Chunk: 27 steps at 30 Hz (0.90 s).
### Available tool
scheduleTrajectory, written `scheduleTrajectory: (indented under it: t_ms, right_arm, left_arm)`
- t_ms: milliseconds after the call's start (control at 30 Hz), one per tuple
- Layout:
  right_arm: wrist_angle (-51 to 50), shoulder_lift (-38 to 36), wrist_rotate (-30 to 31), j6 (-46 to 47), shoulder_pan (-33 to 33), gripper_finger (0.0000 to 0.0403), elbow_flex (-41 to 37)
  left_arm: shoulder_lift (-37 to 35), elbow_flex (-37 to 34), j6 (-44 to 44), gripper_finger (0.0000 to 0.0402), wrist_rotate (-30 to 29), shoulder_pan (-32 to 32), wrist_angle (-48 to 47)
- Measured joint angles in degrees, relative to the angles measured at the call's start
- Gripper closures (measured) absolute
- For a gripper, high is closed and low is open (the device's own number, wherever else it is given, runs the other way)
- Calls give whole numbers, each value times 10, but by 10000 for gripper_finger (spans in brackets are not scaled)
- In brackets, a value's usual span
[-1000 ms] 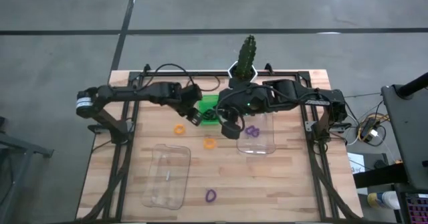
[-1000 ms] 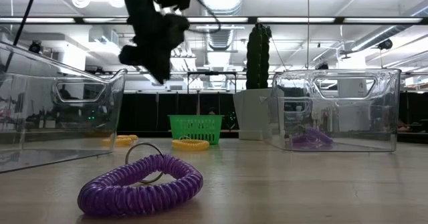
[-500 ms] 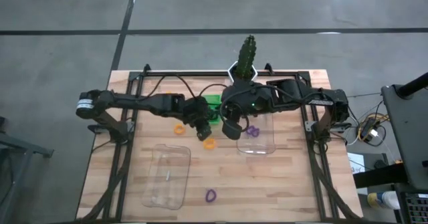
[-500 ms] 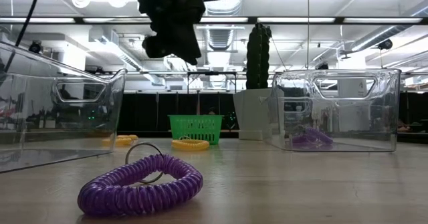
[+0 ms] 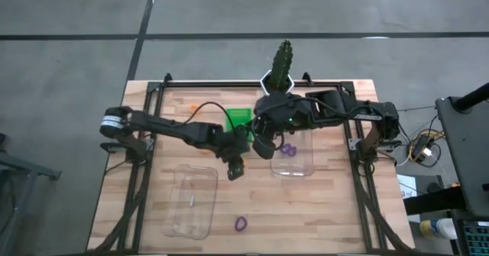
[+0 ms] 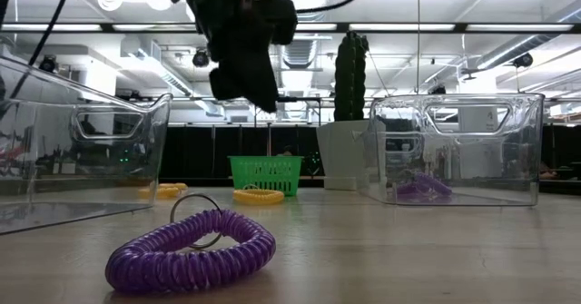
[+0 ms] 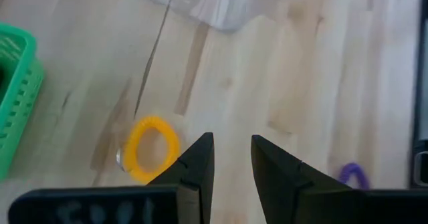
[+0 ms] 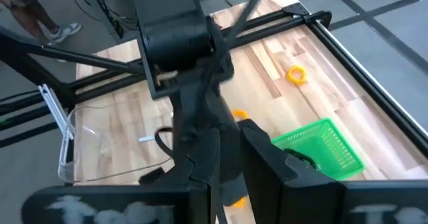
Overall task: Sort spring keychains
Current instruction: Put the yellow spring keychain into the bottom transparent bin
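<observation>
My left gripper (image 5: pixel 236 170) hovers open over the middle of the table; in its wrist view an orange spring keychain (image 7: pixel 150 158) lies on the wood just beside its fingertips (image 7: pixel 232 150). The low view shows it (image 6: pixel 247 63) well above the table. Another orange keychain (image 5: pixel 192 107) lies near the far edge. One purple keychain (image 5: pixel 241 224) lies near the near edge, big in the low view (image 6: pixel 191 250). Further purple ones (image 5: pixel 288 149) lie in the right clear box. My right gripper (image 5: pixel 263 145) hangs open between the green tray and that box, touching nothing.
The green tray (image 5: pixel 238 117) stands behind the grippers, with something dark inside (image 8: pixel 297 158). A clear box (image 5: pixel 191 201) lies near-left and another (image 5: pixel 299 160) to the right. A cactus in a white pot (image 5: pixel 281 65) stands at the far edge. Both arms are close together mid-table.
My left gripper has swung from beside the green tray toward the near edge and rightward, ending above the orange keychain in the middle of the table. The arm now mostly covers the middle orange keychain in the high view. My right gripper has stayed about where it was.
</observation>
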Motion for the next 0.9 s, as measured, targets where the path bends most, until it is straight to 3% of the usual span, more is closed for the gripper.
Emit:
scheduleTrajectory:
  t_ms: [200,400,900]
  right_arm:
    - [-1,0,0,13,6,349,-1]
    - [-1,0,0,14,7,349,-1]
    - [-4,0,5,9,7,349,-1]
  left_arm:
    - [48,0,-3,309,-13,-1,7]
    - [86,0,-8,309,50,-5,7]
    - [89,0,18,309,45,-7,24]
